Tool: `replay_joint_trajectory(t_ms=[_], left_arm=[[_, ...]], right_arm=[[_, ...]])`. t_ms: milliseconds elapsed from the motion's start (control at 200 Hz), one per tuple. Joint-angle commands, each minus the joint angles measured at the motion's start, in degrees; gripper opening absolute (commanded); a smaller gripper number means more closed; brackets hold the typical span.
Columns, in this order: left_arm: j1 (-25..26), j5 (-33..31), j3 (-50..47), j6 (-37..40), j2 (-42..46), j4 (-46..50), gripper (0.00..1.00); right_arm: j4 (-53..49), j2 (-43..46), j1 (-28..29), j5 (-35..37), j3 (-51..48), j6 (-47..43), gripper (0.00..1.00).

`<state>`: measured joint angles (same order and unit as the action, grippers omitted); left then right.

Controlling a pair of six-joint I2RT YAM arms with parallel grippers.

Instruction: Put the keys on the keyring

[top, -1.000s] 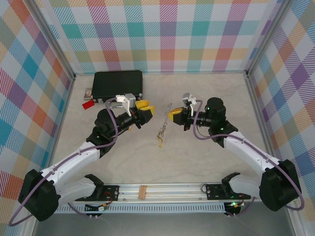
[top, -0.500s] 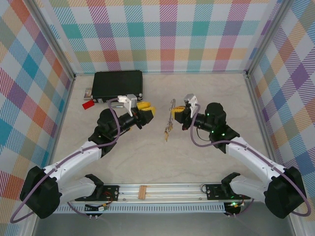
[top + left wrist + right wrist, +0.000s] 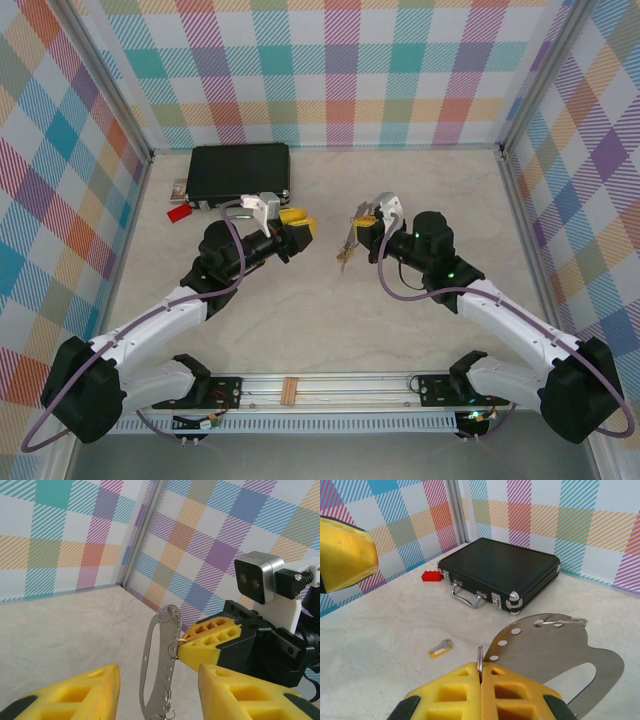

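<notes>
The keyring (image 3: 545, 647) is already up off the desk (image 3: 380, 645): your right hand (image 3: 361, 226) has carried it slightly away from the left hand (image 3: 298, 222), which has hardly budged. Right fingers are pressed together on one of the little wire rings threaded through it, so the flat perforated loop dangles in the air between the two hands. Left fingers stand wide apart, holding nothing, with the loop framed between them. One yellow-headed key (image 3: 440, 648) lies on the desk below, well apart from the black case (image 3: 500, 570). That loop looks stiff, light and slick, and will likely swing on its pivot, so take it by the flat band. The key is tiny and thin; pinch its head.
</notes>
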<state>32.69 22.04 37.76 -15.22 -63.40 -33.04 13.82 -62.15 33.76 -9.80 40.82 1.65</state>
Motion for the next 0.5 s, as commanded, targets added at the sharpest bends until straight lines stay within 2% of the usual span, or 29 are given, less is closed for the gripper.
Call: replay_joint_trajectory(t_ms=[0,285,495], left_arm=[[-0.49,1.60,1.52,0.03,-0.59,-0.30,0.44],[-0.51,2.43,1.60,0.18,-0.84,-0.04,0.44],[-0.53,4.98,2.06,-0.92,-1.94,-1.26,0.44]], right_arm=[[0.80,0.56,0.35,0.85,0.67,-1.21,0.00],[0.93,0.45,0.42,0.21,0.68,-0.94,0.00],[5.09,1.04,0.35,-4.24,-1.11,1.10,0.00]])
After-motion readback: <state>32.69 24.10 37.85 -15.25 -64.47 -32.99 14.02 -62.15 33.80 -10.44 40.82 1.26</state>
